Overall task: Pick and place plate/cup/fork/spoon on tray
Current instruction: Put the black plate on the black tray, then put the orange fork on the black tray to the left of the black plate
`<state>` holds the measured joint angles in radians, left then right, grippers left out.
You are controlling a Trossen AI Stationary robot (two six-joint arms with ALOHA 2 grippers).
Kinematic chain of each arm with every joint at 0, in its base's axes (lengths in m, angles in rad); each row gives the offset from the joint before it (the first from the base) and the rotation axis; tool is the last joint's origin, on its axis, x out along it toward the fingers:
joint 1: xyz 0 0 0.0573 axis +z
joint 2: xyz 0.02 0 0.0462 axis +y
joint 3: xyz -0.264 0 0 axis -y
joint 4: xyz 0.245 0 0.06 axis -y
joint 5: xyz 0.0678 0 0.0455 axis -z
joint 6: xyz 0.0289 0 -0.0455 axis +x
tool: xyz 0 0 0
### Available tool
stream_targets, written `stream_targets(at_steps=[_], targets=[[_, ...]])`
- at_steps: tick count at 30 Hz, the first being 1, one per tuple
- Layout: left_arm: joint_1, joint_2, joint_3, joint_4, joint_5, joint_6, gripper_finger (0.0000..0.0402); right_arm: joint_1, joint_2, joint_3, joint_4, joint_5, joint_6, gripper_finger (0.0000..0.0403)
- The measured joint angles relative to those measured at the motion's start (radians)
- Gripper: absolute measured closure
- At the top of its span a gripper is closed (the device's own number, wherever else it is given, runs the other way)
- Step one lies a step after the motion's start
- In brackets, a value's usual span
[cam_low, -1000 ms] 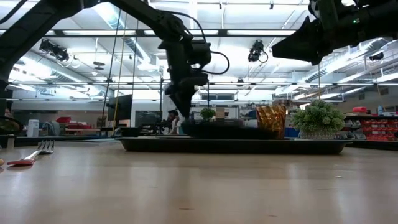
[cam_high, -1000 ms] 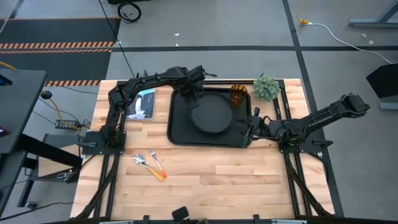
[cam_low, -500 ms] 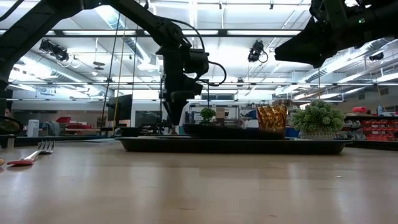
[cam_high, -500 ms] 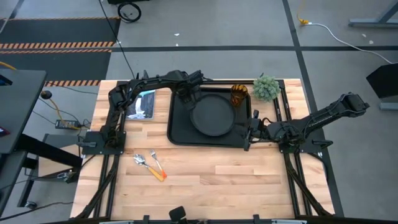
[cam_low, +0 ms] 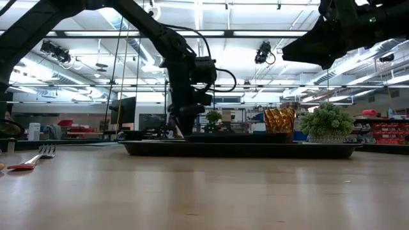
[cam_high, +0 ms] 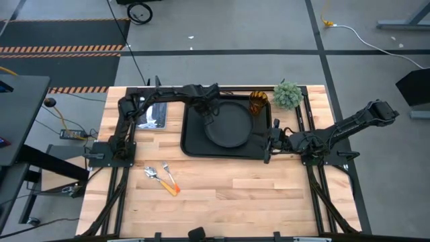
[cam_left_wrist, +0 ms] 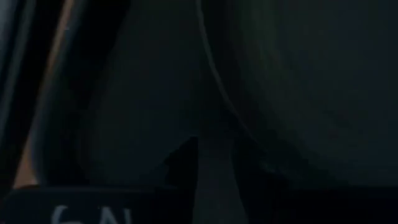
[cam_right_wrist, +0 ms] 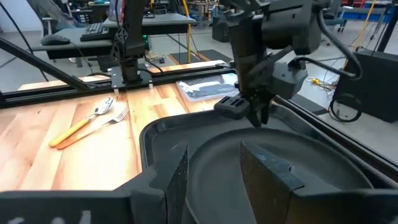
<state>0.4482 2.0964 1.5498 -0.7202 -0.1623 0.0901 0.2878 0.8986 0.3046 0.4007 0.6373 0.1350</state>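
The round black plate [cam_high: 232, 128] lies in the black tray [cam_high: 191, 144]. The amber cup [cam_high: 259, 103] stands in the tray's far right corner. My left gripper [cam_high: 207, 114] points down at the plate's left rim and is part open beside it; it also shows in the right wrist view [cam_right_wrist: 255, 118]. My right gripper [cam_high: 267, 142] is open and empty, level over the tray's near right rim, facing the plate [cam_right_wrist: 298, 162]. The spoon [cam_high: 154, 175] and the fork [cam_high: 168, 177], both orange-handled, lie side by side on the wood near the table's near left. My left gripper does not pinch the plate's raised rim [cam_left_wrist: 214, 134] on its left side; tray floor shows between the fingers. The fingers come from above, pointing down. The plate sits low in the tray [cam_low: 230, 136]; whether its left side rests on the tray floor does not show.
A small green potted plant [cam_high: 287, 94] stands at the far right, just outside the tray. A blue and white packet [cam_high: 154, 111] lies left of the tray. Bare wood [cam_high: 255, 188] stretches along the table's near half.
My left gripper has come down toward the tray floor and a little toward the near edge, turning more upright. In the low view the plate's outline has sunk lower and flatter in the tray.
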Motion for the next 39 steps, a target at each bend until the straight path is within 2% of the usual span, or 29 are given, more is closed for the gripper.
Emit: stream_targets(at_steps=[6, 25, 28, 34, 39], targets=[[-0.027, 0.0, -0.004, 0.036, 0.049, 0.0, 0.0295, 0.0, 0.0, 0.0, 0.005, 0.002, 0.0, 0.0252], [-0.107, 0.0, -0.003, 0.156, 0.085, -0.026, 0.0295, 0.0, 0.0, 0.0, 0.005, 0.001, -0.002, 0.0252], [-0.116, 0.0, -0.003, 0.181, 0.14, -0.02, 0.0295, 0.002, 0.0, 0.0, 0.004, -0.002, -0.002, 0.0252], [-0.122, -0.041, 0.038, 0.011, 0.218, -0.033, 0.0296, 0.038, 0.0, 0.0, -0.009, 0.029, -0.004, 0.0252], [-0.19, -0.111, 0.04, -0.175, 0.225, -0.16, 0.0305, 0.074, 0.0, 0.0, -0.02, 0.083, -0.01, 0.0252]])
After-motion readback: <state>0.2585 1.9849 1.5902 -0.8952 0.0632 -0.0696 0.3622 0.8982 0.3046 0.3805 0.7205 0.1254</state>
